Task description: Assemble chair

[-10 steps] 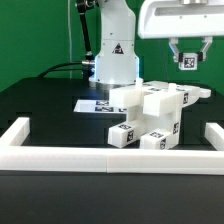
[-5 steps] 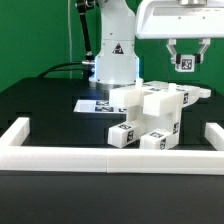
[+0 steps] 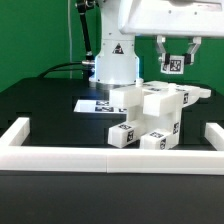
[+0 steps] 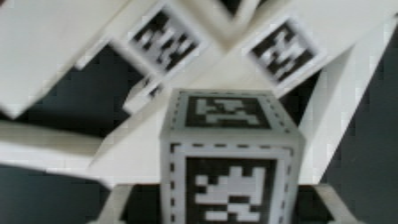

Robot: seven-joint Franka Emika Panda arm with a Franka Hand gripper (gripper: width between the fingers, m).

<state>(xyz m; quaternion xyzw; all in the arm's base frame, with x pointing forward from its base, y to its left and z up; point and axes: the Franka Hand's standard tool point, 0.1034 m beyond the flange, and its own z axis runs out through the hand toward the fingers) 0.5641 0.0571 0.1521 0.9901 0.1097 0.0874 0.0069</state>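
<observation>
Gripper point(image 3: 177, 62) clamps a small tagged white part point(image 4: 222, 140) high above the partly built chair point(image 3: 148, 118); that piece, maybe more, awaits fitting

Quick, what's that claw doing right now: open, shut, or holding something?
Gripper: closed on a small white plastic block with black-and-white square tags, held in the air, apart from the stacked white chair parts.

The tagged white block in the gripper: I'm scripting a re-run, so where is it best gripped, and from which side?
Grip the tagged white block by its two flat opposite sides near the upper end, coming from above, as the gripper does. Those sides look parallel, and this likely leaves its lower end free to meet the chair below.
</observation>
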